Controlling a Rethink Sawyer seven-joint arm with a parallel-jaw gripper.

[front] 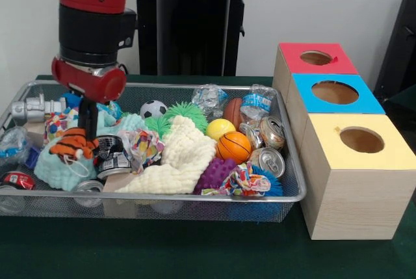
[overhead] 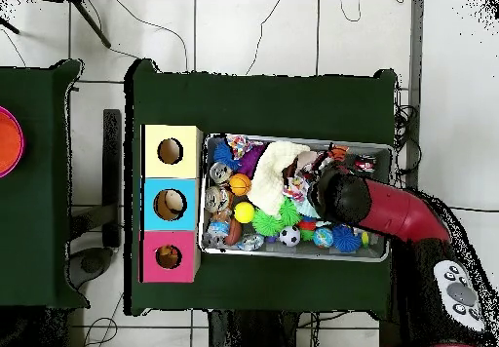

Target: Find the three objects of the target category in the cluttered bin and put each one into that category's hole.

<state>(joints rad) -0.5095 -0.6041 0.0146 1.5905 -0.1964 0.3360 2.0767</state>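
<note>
— Where is the hand right now?

— Down inside the wire bin, at the bin's end farthest from the boxes. It grips a striped orange-and-black soft toy over a pale teal cloth. Its fingers are closed on the toy; the wrist hides them only in the overhead view.

— And what is it after?

— The target category isn't shown. If it is balls, they lie toward the other end: the soccer ball along the bin's far rim, then the yellow ball and the small basketball touching each other, past the cream cloth in the middle.

— So which way must it go?

— Along the bin's long axis, toward the three boxes beside the far end. The red box, blue box and yellow box each have a round hole on top. I'd judge the soccer ball the nearest of the three.

— Any snag?

— Cans crowd the basketball, so a clean grip there looks harder.
</note>
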